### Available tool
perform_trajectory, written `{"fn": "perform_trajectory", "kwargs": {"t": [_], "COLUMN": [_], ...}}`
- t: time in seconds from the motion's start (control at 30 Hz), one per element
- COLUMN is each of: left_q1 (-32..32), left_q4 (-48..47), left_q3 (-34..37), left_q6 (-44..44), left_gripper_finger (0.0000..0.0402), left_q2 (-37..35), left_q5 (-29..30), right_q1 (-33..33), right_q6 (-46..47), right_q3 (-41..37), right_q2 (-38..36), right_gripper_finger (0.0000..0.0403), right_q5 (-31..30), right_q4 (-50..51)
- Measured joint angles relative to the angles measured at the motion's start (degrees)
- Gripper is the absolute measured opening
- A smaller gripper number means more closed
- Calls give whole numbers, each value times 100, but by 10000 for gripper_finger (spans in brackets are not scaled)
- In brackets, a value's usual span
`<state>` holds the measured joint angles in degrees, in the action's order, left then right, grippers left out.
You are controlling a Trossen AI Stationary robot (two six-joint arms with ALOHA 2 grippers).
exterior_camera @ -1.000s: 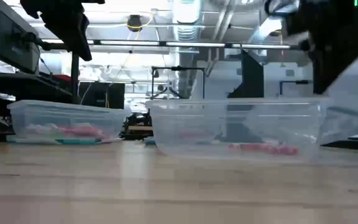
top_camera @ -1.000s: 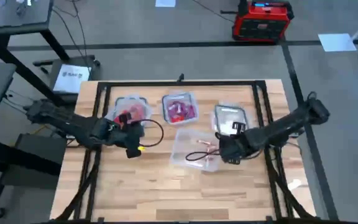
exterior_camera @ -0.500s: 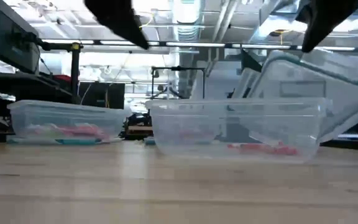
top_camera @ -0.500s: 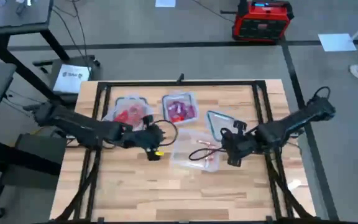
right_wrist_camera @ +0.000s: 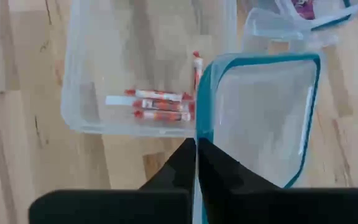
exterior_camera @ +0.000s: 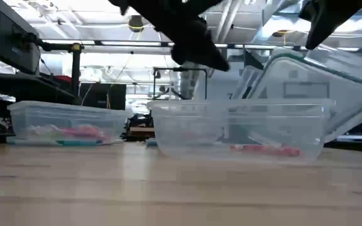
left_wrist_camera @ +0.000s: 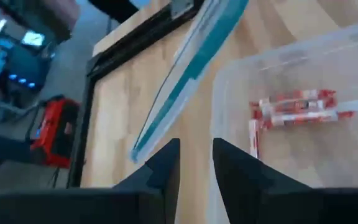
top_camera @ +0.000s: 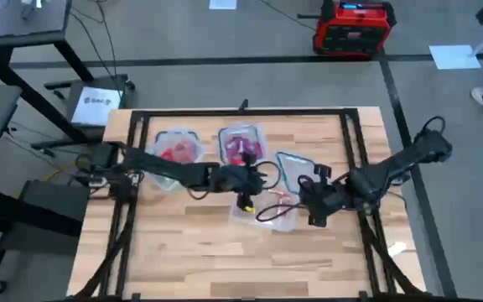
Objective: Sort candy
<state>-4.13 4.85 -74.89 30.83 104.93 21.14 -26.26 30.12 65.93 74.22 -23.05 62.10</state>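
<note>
The right gripper (right_wrist_camera: 196,163) is clamped on the teal rim of a clear, tilted plastic lid (right_wrist_camera: 263,118). The left gripper (left_wrist_camera: 194,163), fingers slightly apart and empty, hangs over a clear rectangular tub (left_wrist_camera: 303,81). That tub holds slim red-and-white wrapped candy (right_wrist_camera: 160,104) on its floor.

Two dark, slender jointed arms

Black cables are looping beside the left arm (top_camera: 166,172) and right arm (top_camera: 388,172); something small and yellow, perhaps a tag, is showing near the left wrist.
</note>
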Motion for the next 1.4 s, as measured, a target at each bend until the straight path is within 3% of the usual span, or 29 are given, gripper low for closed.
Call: {"fn": "perform_trajectory", "kwargs": {"t": [0.33, 0.8, 0.9, 1.03, 1.2, 1.4], "left_q1": [294, 438, 423, 417, 417, 305], "left_q4": [-475, 1001, 901, 459, 231, 489], "left_q3": [-344, -531, -765, -877, -891, -927], "left_q6": [630, 1052, 1054, 835, 450, 115], "left_gripper_finger": [145, 158, 123, 23, 8, 3], "left_q2": [40, 1056, 1248, 1256, 938, 414], "left_q5": [-492, -775, -772, -855, -901, -952], "right_q1": [2, 6, 10, 11, 4, -382], "right_q6": [-16, -66, -64, -178, -362, -479], "right_q3": [0, 2, 11, 60, 806, 2578], "right_q2": [0, -2, -2, -4, -4, -1], "right_gripper_finger": [0, 0, 0, 0, 0, 0], "right_q5": [2, -7, 1, 79, 33, -468], "right_q4": [-1, -119, -109, -76, 478, 1536]}}
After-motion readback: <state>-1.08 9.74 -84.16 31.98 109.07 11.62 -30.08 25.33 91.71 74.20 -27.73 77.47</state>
